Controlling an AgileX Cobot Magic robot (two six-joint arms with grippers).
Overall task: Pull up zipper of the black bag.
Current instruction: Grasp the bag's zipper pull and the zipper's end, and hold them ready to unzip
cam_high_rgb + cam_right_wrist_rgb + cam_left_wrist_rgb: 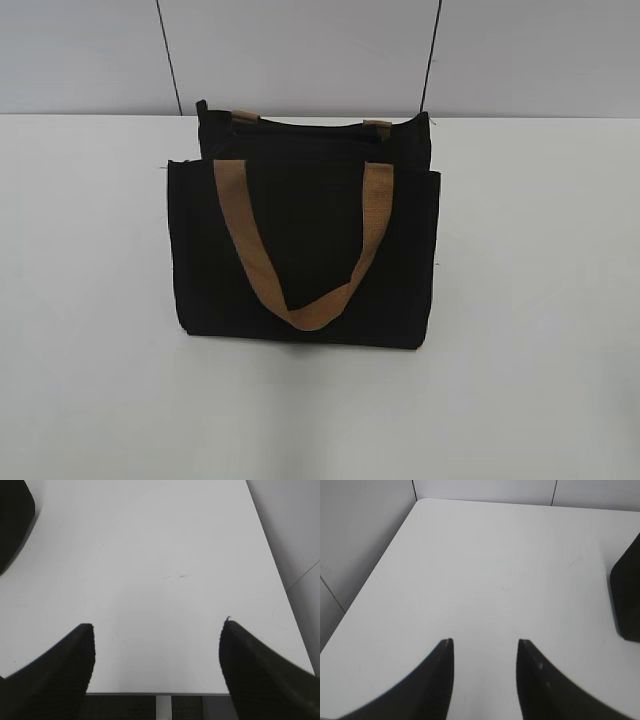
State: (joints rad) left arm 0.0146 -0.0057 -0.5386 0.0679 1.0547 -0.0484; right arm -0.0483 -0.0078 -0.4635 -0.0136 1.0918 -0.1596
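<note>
The black bag [310, 250] stands upright in the middle of the white table, its front pocket panel facing the camera and a tan strap handle [305, 245] hanging down over it. The zipper runs along the bag's top edge [310, 128]; its pull tab cannot be made out. No gripper shows in the exterior view. My left gripper [485, 642] is open and empty over bare table, with a corner of the bag [627, 600] far to its right. My right gripper [157, 625] is open and empty near the table's front edge, the bag [12, 520] at upper left.
The white table [90, 300] spreads around the bag on all sides. A grey panelled wall [300, 50] stands behind the table's far edge. The table's left edge [370, 580] and its right and front edges [280, 590] show in the wrist views.
</note>
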